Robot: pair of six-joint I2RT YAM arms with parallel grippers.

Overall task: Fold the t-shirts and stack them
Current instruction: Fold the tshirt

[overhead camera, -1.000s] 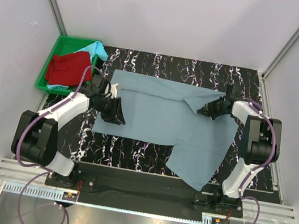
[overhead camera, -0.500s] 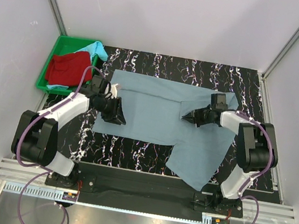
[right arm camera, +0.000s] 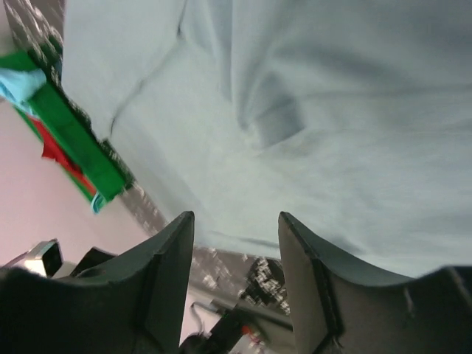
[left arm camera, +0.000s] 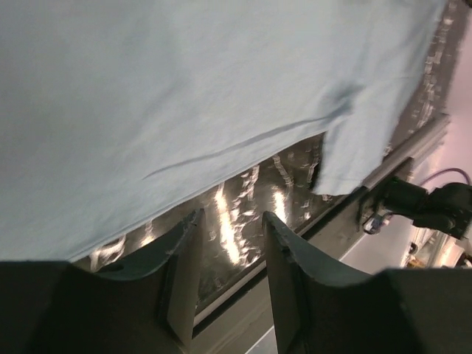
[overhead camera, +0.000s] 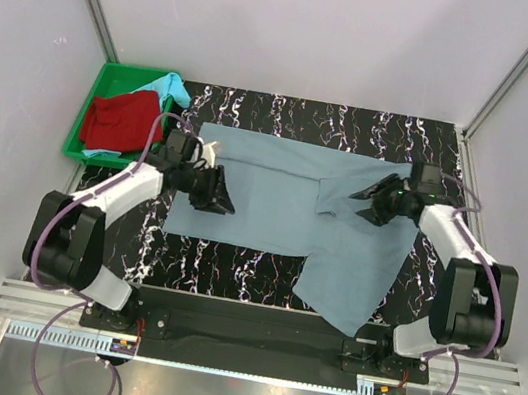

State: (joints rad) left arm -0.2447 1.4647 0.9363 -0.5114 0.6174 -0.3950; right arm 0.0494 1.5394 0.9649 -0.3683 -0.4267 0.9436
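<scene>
The large grey-blue t-shirt (overhead camera: 272, 209) lies spread on the black marbled table (overhead camera: 233, 263), its right sleeve (overhead camera: 346, 189) folded in over the body. That sleeve's cuff (right arm camera: 276, 124) shows in the right wrist view. My right gripper (overhead camera: 368, 213) (right arm camera: 236, 221) hovers open over the sleeve, with nothing between its fingers. Over the shirt's left side my left gripper (overhead camera: 223, 201) (left arm camera: 228, 221) is open and empty, the shirt's hem (left arm camera: 221, 158) ahead of it. The red t-shirt (overhead camera: 120, 121) and the turquoise one (overhead camera: 171, 89) lie bunched in the tray.
The green plastic tray (overhead camera: 112, 76) sits at the table's back left corner and also shows in the right wrist view (right arm camera: 74, 140). The shirt's lower right part (overhead camera: 349, 293) reaches the table's front edge. White walls close in both sides and the back.
The right gripper carried the sleeve inward over the shirt, let it go, opened and drew back to the right. The left gripper shifted slightly right and back over the shirt.
</scene>
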